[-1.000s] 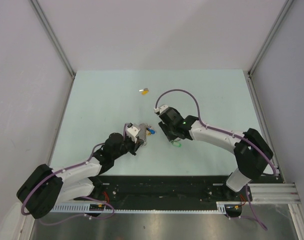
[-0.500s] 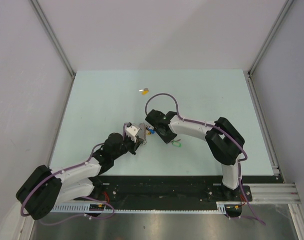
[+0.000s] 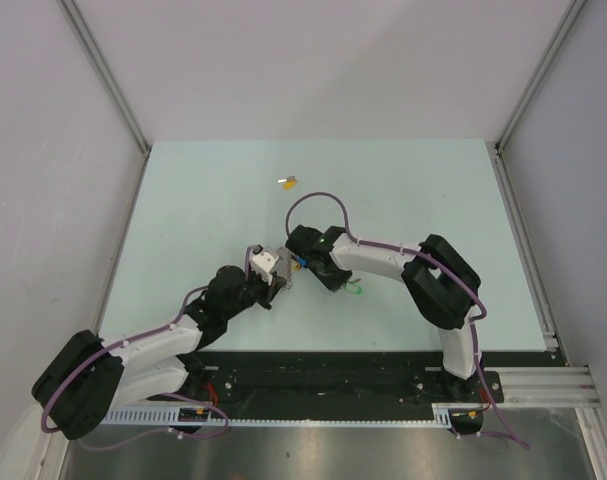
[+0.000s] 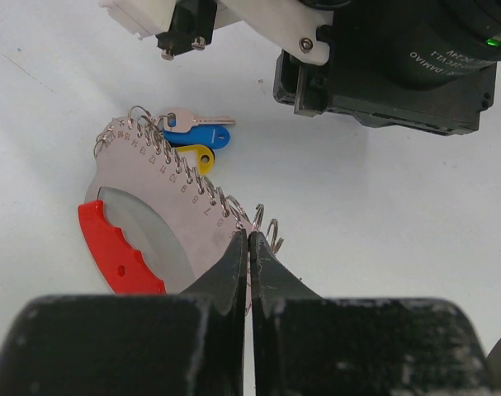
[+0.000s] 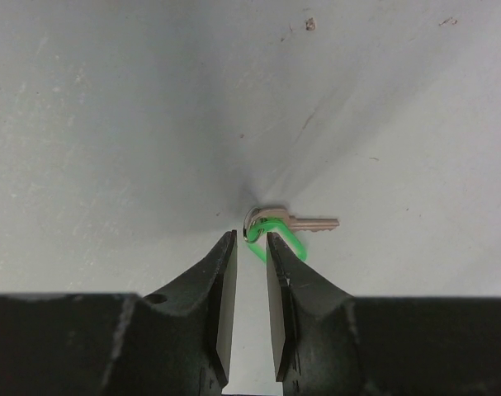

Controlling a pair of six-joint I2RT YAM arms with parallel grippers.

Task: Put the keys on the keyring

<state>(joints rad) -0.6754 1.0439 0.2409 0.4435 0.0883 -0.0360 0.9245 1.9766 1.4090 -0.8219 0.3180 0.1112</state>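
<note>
Left gripper pressed together on the rim of the keyring, held up off the desk; right gripper narrowly parted just beside it, tips at the green-headed key, pinch or mere touch not discernible. Yellow-headed key well apart, farther back. Probably light, stiff, slippery metal; best taken by the plastic head, shaft left free
</note>
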